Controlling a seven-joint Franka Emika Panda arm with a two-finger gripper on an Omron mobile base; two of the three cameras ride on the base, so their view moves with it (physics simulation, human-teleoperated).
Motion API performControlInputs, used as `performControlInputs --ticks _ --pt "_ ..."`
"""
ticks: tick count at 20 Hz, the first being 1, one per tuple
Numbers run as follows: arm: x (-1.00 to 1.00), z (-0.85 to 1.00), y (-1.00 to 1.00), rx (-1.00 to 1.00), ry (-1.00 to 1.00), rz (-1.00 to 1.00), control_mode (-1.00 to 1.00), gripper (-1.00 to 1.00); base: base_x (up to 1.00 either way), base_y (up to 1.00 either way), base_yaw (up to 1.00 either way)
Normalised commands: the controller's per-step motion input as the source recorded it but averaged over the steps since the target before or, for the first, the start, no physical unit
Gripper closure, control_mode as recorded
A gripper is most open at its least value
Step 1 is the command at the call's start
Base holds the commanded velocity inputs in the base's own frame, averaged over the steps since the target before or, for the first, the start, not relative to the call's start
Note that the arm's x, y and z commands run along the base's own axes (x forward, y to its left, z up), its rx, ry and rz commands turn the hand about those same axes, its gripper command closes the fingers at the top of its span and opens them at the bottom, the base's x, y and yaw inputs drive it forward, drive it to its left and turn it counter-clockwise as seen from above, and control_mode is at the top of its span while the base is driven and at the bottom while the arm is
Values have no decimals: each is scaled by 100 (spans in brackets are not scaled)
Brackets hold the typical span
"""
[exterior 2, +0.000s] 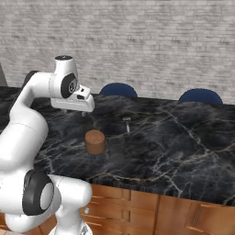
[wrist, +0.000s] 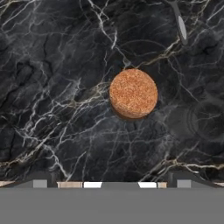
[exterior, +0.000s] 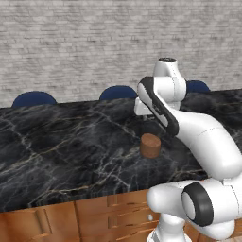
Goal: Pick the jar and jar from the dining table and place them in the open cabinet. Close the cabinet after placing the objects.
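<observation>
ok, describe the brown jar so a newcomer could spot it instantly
Find the long black marble dining table with white and gold veins. Near its middle, below the white arm's gripper, stands a squat terracotta-brown cylinder jar. It is the only warm-coloured thing on the dark top.

jar (exterior: 150, 145) on dining table (exterior: 66, 146), blue chairs (exterior: 34, 99)

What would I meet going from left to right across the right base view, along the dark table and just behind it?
The robot's white arm → the brown jar → a blue chair back behind the dining table → a small grey utensil → a second blue chair back.
</observation>
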Motion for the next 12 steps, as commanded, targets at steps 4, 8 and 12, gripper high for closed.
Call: performControlInputs --ticks 4,8,12 --pt "29 -8 16 0 3 0 -100 -100 0 0 0" --pt "40 0 2 1 0 0 -100 -100 0 0 0" --pt "44 -7 0 1 1 0 -100 -100 0 0 0"
